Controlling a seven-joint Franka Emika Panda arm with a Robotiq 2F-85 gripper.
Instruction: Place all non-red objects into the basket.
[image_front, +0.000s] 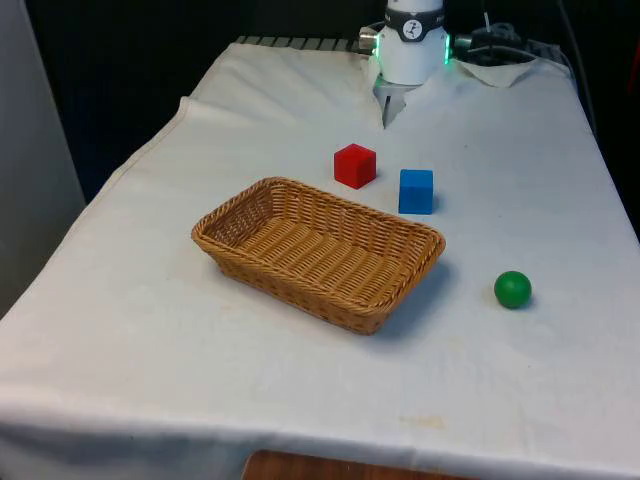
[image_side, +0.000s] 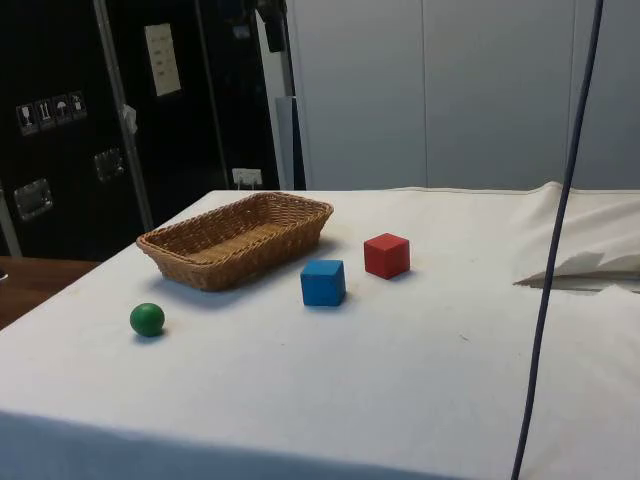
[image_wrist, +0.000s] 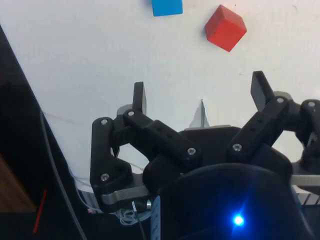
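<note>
Wicker basket (image_front: 318, 250), oblong and light brown, set at an angle near the middle of the tabletop (image_front: 150, 350), which is covered by a white cloth; nothing lies inside it. Red cube (image_front: 354, 165) beyond the basket's far long side, resting on the cloth just apart from the rim. Blue cube (image_front: 416, 191) just beside the red cube, toward the front view's right, the two close together but not touching; it lies near the basket's far corner. Green ball (image_front: 512, 289) on the cloth off the basket's end at the front view's right, well apart from both cubes and separate from the basket.

In the side view the basket (image_side: 238, 238) stands farthest back, the blue cube (image_side: 323, 282) and red cube (image_side: 386, 255) sit in front of its long side, and the green ball (image_side: 147, 319) lies alone nearer the tabletop's edge.

Pincer (image_wrist: 200, 97) seen from the wrist: its black fingers (image_wrist: 139, 97) are spread wide with nothing between them, raised over bare cloth. The red cube (image_wrist: 225, 28) and blue cube (image_wrist: 167, 7) lie ahead of the fingertips, clear of them
</note>
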